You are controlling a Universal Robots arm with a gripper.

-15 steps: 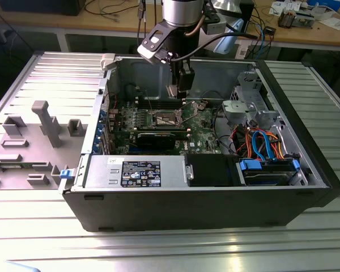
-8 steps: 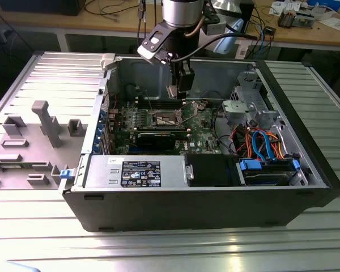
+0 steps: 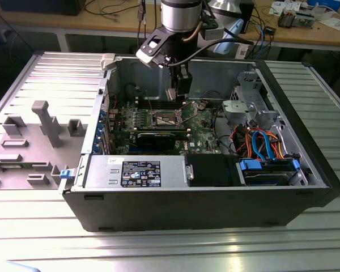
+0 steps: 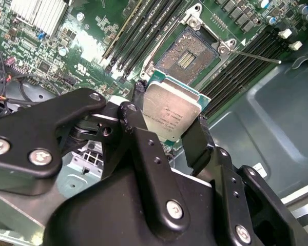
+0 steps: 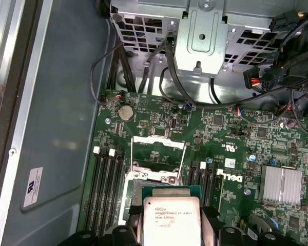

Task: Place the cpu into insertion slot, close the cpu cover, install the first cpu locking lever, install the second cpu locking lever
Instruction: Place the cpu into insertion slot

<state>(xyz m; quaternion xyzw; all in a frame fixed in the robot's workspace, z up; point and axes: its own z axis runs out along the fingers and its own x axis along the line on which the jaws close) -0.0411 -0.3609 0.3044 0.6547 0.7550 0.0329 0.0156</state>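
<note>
My gripper (image 4: 169,115) is shut on the cpu (image 4: 172,110), a small square chip with a silver-grey top, one black finger on each of two opposite edges. In the first wrist view the cpu (image 5: 172,223) hangs in my gripper (image 5: 172,233) just above the insertion slot (image 5: 153,180), partly covering it. The insertion slot (image 4: 187,54) lies bare, with a dark centre and a shiny rim. On its far side the cpu cover (image 5: 159,143) stands swung open. Two thin wire levers (image 5: 180,165) stick up unlatched. In the exterior view my gripper (image 3: 179,93) reaches down into the case over the slot (image 3: 163,118).
The green motherboard (image 5: 231,148) lies in an open black computer case (image 3: 198,198). Memory slots (image 5: 105,179) flank the socket. A metal drive cage (image 5: 205,36) and loose cables (image 5: 277,77) are close by. A finned heatsink (image 5: 282,184) sits on the board. Grey fixtures (image 3: 45,122) stand outside the case.
</note>
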